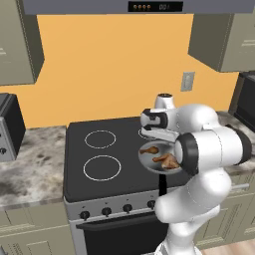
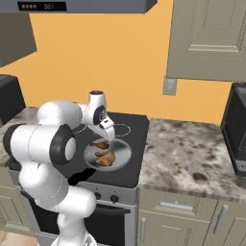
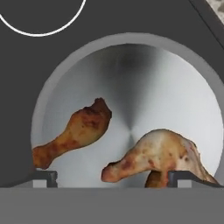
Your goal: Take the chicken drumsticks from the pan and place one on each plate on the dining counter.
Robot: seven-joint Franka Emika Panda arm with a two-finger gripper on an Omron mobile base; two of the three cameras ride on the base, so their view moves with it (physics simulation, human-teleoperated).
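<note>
The grey pan sits on the stove's front right burner, its black handle pointing over the front edge. Two golden-brown chicken drumsticks lie inside it. One rests nearer the back. The other is nearer the front. My gripper hovers just above the pan, open, with its fingertips wide apart. The front drumstick's bone end lies between them, untouched. The plates and the dining counter are out of view.
The black stove top carries white burner rings and a row of knobs along its front. Marble wall counters flank it. Dark appliances stand at far left and far right. Cabinets and a range hood hang above.
</note>
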